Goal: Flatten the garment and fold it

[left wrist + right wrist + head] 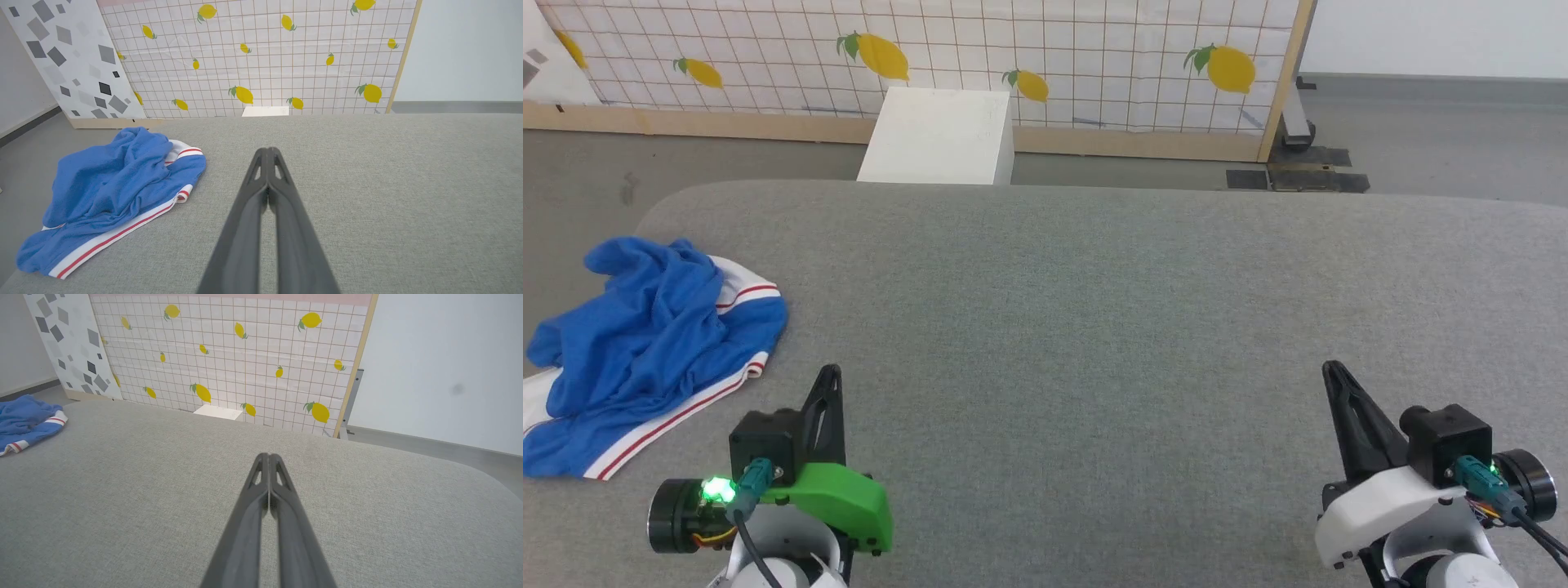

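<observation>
Two dark two-fingered grippers are held clenched on nothing above a grey fabric-covered table — the left gripper and the right gripper. A bright blue knit garment with white, red-striped bands is seen crumpled at the table's left edge — just beyond the left gripper, untouched.

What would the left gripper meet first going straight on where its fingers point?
Probably nothing close: the shut left gripper points along the grey padded surface toward the white box beyond its far edge. The garment lies off to its left. Depth is unclear.
</observation>
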